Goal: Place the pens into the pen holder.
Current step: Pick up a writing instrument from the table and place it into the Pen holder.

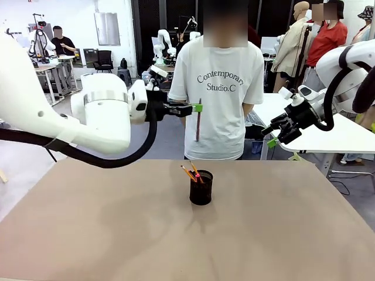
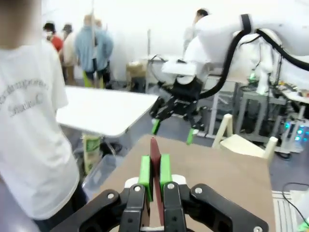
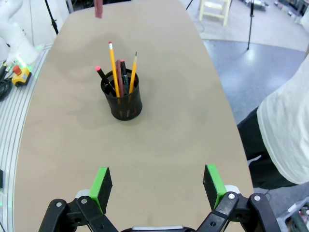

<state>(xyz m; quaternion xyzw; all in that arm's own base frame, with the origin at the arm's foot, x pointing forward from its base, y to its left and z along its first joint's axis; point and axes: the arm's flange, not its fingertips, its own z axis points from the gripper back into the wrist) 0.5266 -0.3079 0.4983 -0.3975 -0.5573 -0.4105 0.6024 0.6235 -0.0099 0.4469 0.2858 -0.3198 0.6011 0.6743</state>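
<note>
- Hanging high above the table (image 1: 88, 234), the left claw (image 1: 197, 108) is clamped tight on a reddish-brown pen (image 1: 198, 120), which dangles straight down from its green pads.
- Seen from the left wrist, the pen (image 2: 155, 159) stands pinched between the two pads (image 2: 145, 170), its tip rising past them.
- Below that claw and a little toward the robot, the black mesh holder (image 1: 201, 187) stands upright on the table.
- Inside the holder, several pens (image 1: 193, 172) lean against the rim, among them yellow pencils and a dark one with a pink-red end.
- Off to the holder's other side, the right claw (image 1: 274, 136) hangs in the air with its jaws spread wide and nothing between them.
- From the right wrist, the holder (image 3: 122, 100) sits well ahead of the open claw (image 3: 157, 186), with bare tabletop between them.
- Behind the left claw, a person (image 1: 220, 88) in a white T-shirt stands at the table's far edge.
</note>
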